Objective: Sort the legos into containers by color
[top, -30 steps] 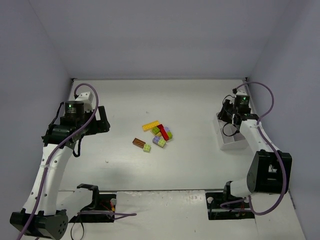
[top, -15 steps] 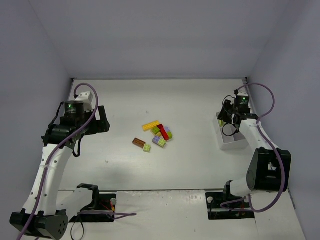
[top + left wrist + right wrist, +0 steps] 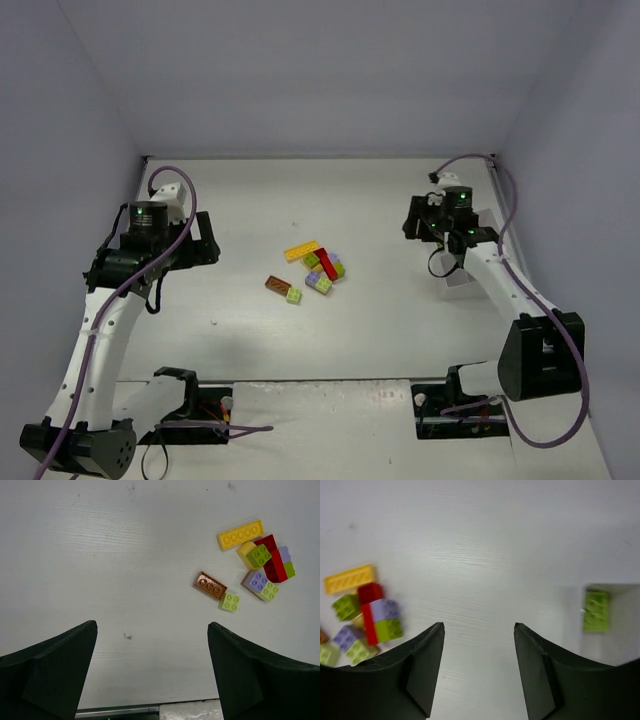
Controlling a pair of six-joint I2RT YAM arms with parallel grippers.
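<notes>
My right gripper [image 3: 478,627] had swung left off the tray [image 3: 624,627], jaws now partly open and empty. A lime brick [image 3: 596,611] lay in one compartment, the other legos [image 3: 318,268] well apart. My left gripper [image 3: 151,627] hung wide open, empty.

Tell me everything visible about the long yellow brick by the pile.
The long yellow brick is a thin, smooth plastic plate with its hollow underside and a single row of round tubes facing up. It lies flat on the table, slanted, at the far edge of the pile, apparently touching a small yellow block there.
</notes>
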